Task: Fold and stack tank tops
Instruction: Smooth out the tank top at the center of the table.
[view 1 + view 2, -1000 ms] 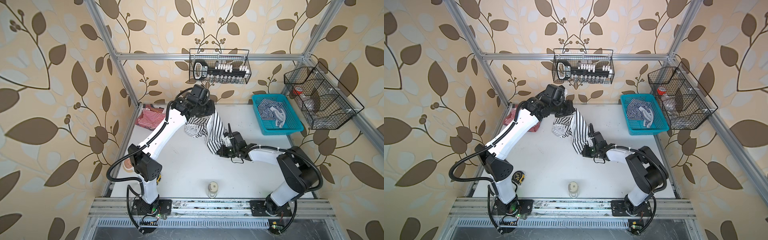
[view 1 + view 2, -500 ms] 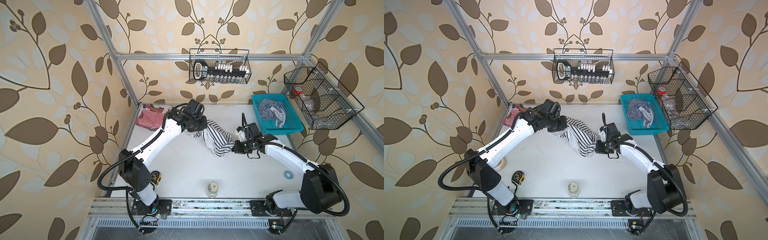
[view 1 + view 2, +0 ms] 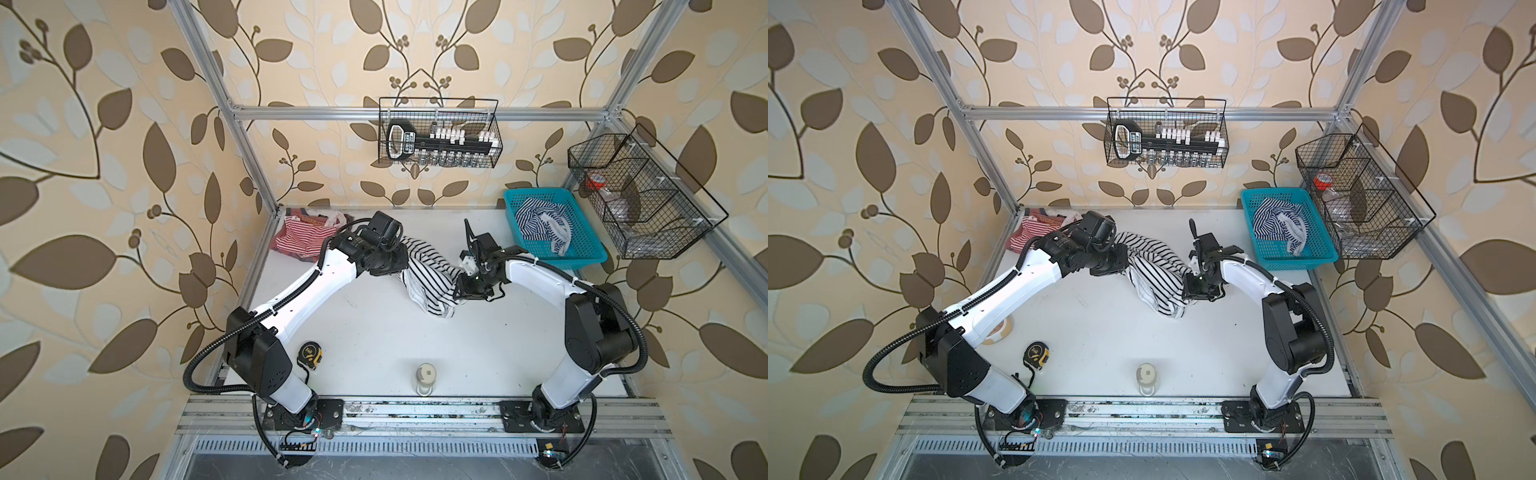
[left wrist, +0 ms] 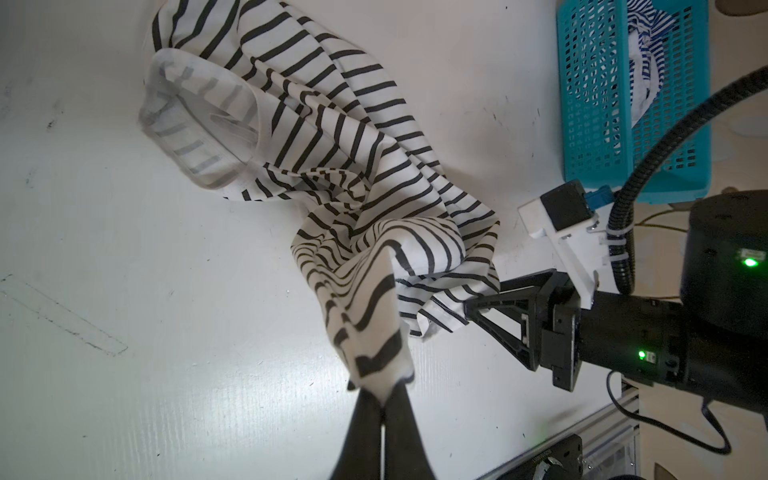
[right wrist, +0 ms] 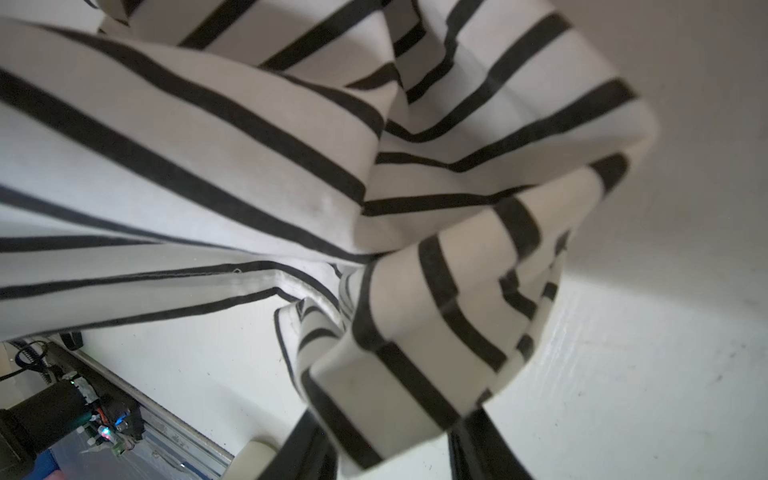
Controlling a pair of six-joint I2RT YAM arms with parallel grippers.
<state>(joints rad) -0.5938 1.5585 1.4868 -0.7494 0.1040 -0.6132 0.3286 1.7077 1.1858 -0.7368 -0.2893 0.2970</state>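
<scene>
White table [image 3: 374, 332], black-striped tank top [image 3: 428, 272] between left gripper [image 4: 381, 397], clamped on it, and right gripper [image 5: 388, 428], jaws apart around it

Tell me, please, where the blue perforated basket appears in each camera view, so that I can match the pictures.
Top view: the blue perforated basket stands at the table's far right corner.
Top view: the basket, same corner.
Left wrist: the basket lies beyond the black-striped tank top, cut by the frame.
Right wrist: not in it.
Shared landmark: the black-striped tank top, in all four views.
</scene>
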